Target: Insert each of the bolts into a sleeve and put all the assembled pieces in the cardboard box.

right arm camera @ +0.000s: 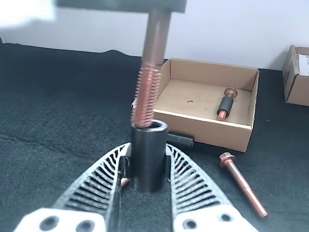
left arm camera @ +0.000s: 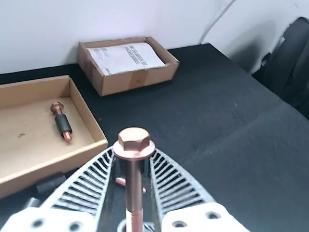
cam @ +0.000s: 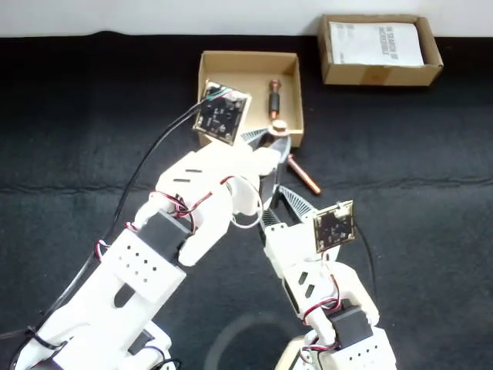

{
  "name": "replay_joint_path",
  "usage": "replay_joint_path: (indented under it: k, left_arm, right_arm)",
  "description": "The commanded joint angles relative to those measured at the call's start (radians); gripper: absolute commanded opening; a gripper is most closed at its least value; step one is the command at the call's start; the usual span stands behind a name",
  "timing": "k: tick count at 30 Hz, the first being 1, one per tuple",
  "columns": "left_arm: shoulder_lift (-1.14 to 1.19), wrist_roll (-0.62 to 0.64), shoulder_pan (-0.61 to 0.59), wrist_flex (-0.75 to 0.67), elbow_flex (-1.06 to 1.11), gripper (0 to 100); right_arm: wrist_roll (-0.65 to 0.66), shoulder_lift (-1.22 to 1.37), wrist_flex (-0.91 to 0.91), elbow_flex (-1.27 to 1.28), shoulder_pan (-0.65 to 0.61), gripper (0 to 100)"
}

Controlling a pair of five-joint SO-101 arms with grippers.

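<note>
My left gripper (left arm camera: 133,155) is shut on a copper bolt (left arm camera: 135,145), held upright with its hex head on top (cam: 279,127). Directly beneath it, my right gripper (right arm camera: 148,151) is shut on a black sleeve (right arm camera: 148,159) standing upright. The bolt's threaded tip (right arm camera: 145,104) sits at the sleeve's open top, slightly tilted. In the high view both grippers meet just in front of the open cardboard box (cam: 212,65). One assembled bolt and sleeve (cam: 274,99) lies inside the box. A loose bolt (cam: 304,175) lies on the mat near the box's front right corner.
A loose black sleeve (right arm camera: 181,140) lies against the box's front wall. A second cardboard box (cam: 380,73) holding a printed sheet stands at the back right. The black mat (cam: 416,193) spreads open to the right of the arms.
</note>
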Motion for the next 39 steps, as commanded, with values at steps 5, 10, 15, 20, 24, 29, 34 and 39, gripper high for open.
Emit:
replay_joint_path:
  k: [5,10,15,20,24,29,34,39]
  left_arm:
    - [-0.027,0.008,0.001,-0.107,0.047,1]
    - [-0.027,0.008,0.001,-0.101,0.048,1]
    - [-0.036,0.009,0.002,0.035,0.048,1]
    - [-0.038,0.011,0.002,0.224,0.048,1]
    - [-0.039,0.011,0.004,0.301,0.042,1]
    - [-0.114,0.011,0.036,0.371,0.041,1]
    - [-0.232,0.006,0.087,0.445,0.041,1]
    - [-0.302,0.008,0.125,0.542,0.041,14]
  right_arm:
    - [0.003,-0.010,-0.022,-0.008,0.013,0.8]
    - [0.005,-0.010,-0.022,-0.008,0.013,0.8]
    - [0.003,-0.010,-0.022,-0.008,0.013,0.8]
    - [0.003,-0.010,-0.036,-0.008,0.035,0.8]
    - [0.003,-0.007,-0.099,-0.007,0.079,0.8]
    - [0.006,-0.001,-0.114,-0.005,0.084,0.8]
    - [0.006,-0.008,-0.114,0.028,0.084,0.8]
    - [0.008,-0.008,-0.116,0.039,0.084,0.8]
